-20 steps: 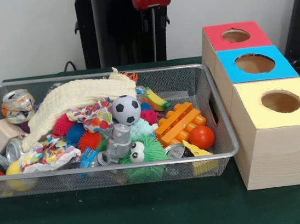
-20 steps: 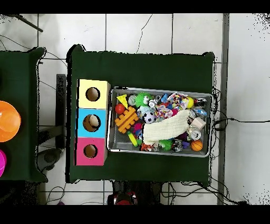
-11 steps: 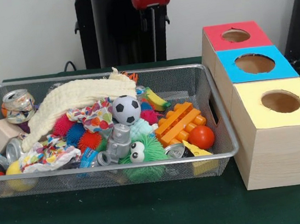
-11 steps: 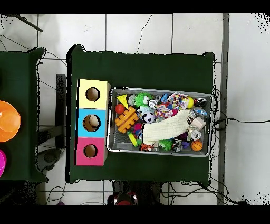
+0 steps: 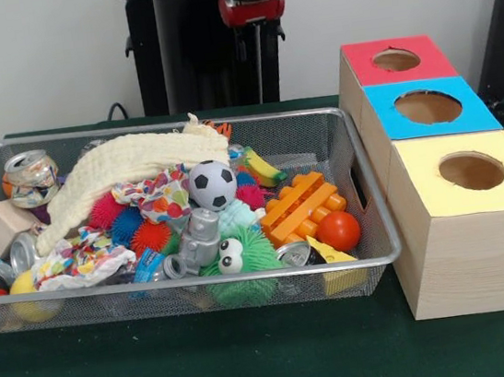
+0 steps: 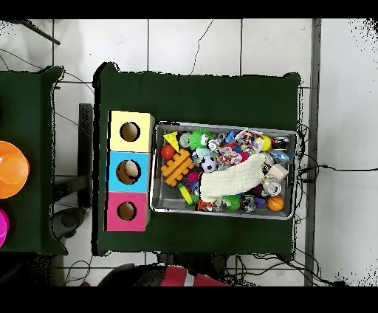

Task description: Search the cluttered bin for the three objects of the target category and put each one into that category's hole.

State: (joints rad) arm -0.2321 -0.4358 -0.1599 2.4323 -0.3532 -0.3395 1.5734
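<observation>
While no category is marked out, the bin fills the left and centre of the front view. Front of its load: green fuzzy toy, red ball, orange block. Behind: soccer ball, cream cloth. Yellow, blue and red boxes, holes up, stand right of it. Gripper hangs at top centre, above the bin's far rim; whether it grips anything cannot be told. Overhead view adds something pale inside the blue hole.

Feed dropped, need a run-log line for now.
arm: drawn back, above bin | end effector: state unclear | bin: full, untouched | holes: red, blue, yellow | placed: none seen
</observation>
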